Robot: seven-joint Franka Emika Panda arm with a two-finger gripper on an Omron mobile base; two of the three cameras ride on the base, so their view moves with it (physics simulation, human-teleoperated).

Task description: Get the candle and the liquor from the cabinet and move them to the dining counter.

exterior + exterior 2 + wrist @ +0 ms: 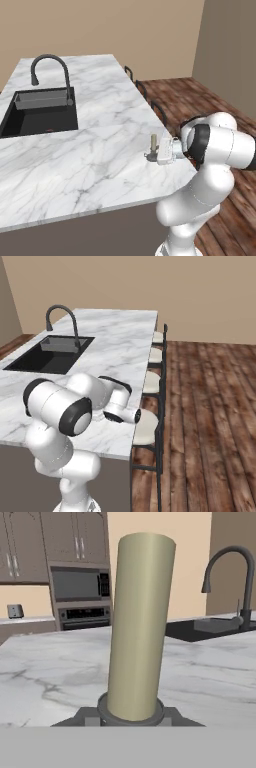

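Observation:
My gripper (154, 156) is shut on the candle (153, 143), a short cream-yellow taper in a small grey metal holder. It holds the candle upright, low over the dining counter (95, 150) near that counter's right edge. I cannot tell whether the holder touches the marble. In the hand view the candle (140, 627) stands close in front, with the holder's grey rim at its foot. The liquor is out of view. Brown wall cabinets with silver handles (75, 534) hang far behind, doors shut; I cannot tell which is the cabinet.
A black sink (40, 112) with a dark gooseneck tap (50, 62) sits at the counter's far left. Cream-cushioned stools (150, 423) line the counter's right side over wooden floor. A microwave and oven (82, 597) stand far behind.

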